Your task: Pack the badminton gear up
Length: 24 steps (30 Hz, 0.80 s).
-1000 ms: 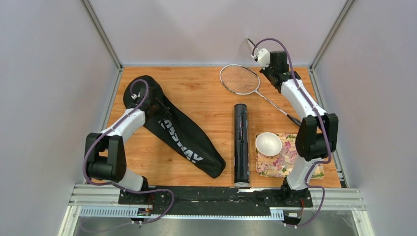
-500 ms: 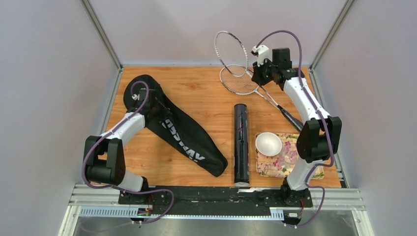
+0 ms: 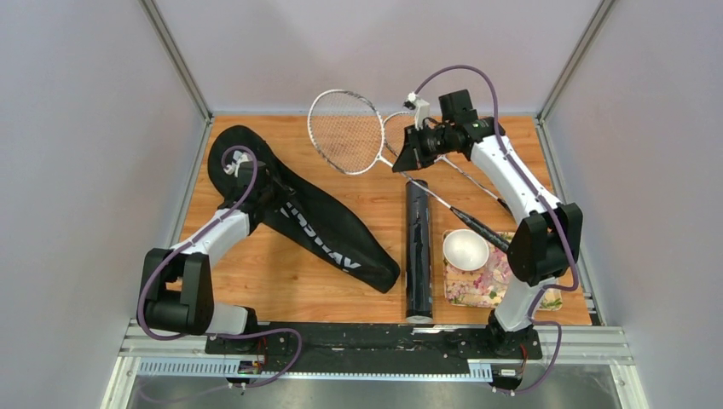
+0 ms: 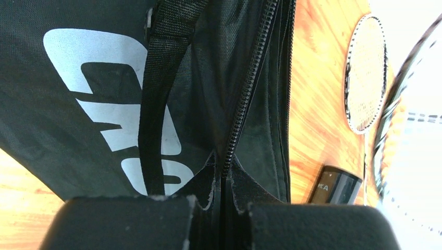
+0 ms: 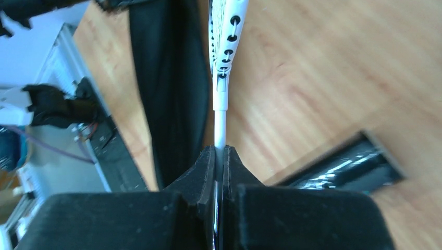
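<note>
The left claw (image 4: 221,179) is clamped on the racket bag (image 3: 328,239) at its zipper (image 4: 245,99), seemingly to hold the mouth open, while the right claw (image 5: 219,159), clamped on a racket (image 3: 344,133) shaft, holds it raised for insertion.

A thin silver racket (image 3: 345,132) is hanging above the table, its shaft being pinched by the closed right gripper (image 5: 219,159). Its strung head is pointing far-left, and its black handle is slanting near-right past the far end of the long dark tube (image 3: 418,247). The tube is lying lengthwise, far to near, at the table's centre. The second racket (image 3: 473,183) is lying at the far right, its head partly hidden. The black racket bag (image 3: 324,230) is stretching diagonally from far left toward the tube, white lettering showing, its zip-lined edge being pinched by the closed left gripper (image 4: 223,174).
</note>
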Available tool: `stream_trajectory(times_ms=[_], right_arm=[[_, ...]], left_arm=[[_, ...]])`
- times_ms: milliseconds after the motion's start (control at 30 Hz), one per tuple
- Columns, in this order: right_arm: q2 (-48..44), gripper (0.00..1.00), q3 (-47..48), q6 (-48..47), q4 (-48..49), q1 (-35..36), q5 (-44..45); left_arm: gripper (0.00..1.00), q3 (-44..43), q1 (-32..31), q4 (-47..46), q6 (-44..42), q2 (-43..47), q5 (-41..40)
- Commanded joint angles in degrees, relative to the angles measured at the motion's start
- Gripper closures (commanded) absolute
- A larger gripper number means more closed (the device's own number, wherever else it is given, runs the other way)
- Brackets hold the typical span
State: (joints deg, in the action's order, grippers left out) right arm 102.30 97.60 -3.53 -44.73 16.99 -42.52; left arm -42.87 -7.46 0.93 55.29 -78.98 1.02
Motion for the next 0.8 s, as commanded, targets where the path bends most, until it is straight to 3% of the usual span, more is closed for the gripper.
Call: stream_trajectory(times_ms=[0, 233, 533, 667, 767], right_arm=[[-4.65, 1.00, -0.66, 0.90, -4.66, 4.00, -5.98], [-4.83, 1.00, -1.80, -1.74, -10.11, 9.54, -0.38], [-5.45, 1.00, -4.70, 0.71, -8.02, 16.66, 11.04], [-0.19, 1.00, 3.70, 0.54, -11.25, 21.85, 20.19], [2.54, 1.00, 7.06, 1.51, -11.08, 23.08, 20.11]], left_arm=[[1.00, -0.37, 0.08, -5.93, -2.55, 2.25, 0.39], [1.00, -0.46, 0.08, -4.53, -2.64, 3.83, 0.30], [1.00, -0.46, 0.08, -2.34, -0.01, 4.80, 0.92], [1.00, -0.02, 0.08, -2.07, 0.52, 5.24, 3.54], [1.00, 0.50, 0.08, -2.24, 0.61, 5.94, 5.39]])
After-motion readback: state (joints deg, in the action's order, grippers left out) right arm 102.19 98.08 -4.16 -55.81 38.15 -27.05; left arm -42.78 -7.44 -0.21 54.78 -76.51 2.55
